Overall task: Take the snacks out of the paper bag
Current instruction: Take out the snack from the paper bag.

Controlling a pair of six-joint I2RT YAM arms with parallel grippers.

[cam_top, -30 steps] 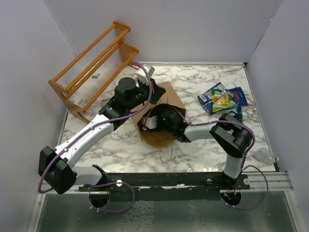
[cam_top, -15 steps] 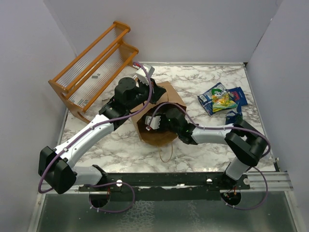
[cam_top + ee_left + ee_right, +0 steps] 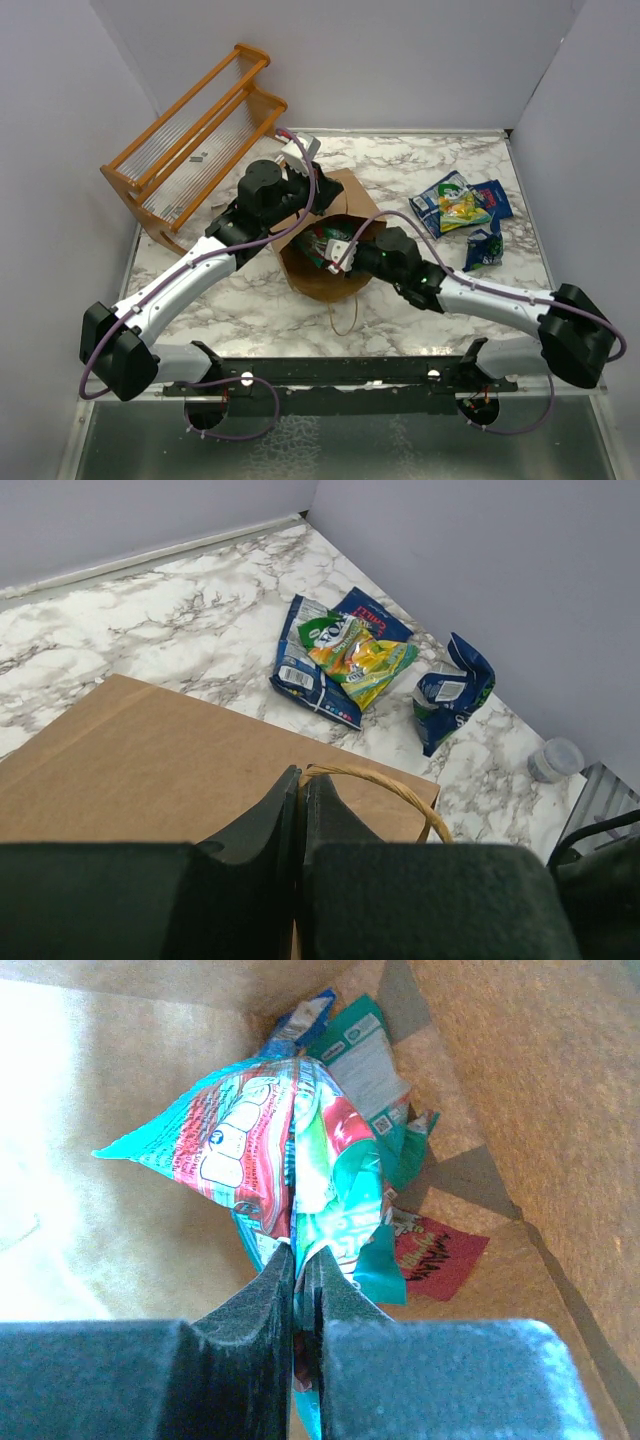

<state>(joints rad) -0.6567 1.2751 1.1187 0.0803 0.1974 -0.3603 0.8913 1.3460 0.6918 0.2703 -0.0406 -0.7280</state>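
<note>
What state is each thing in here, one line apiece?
paper bag: on its side, mouth open
left gripper: shut on paper bag at its handle
right gripper: shut on teal-red packet
teal-red packet: pinched, inside the bag
outside packets: lying on the table
other packets: loose inside the bag

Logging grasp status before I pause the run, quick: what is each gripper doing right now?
Left gripper: closed, pinching the paper bag by its handle.
Right gripper: closed on a teal-and-red snack packet inside the bag.
</note>
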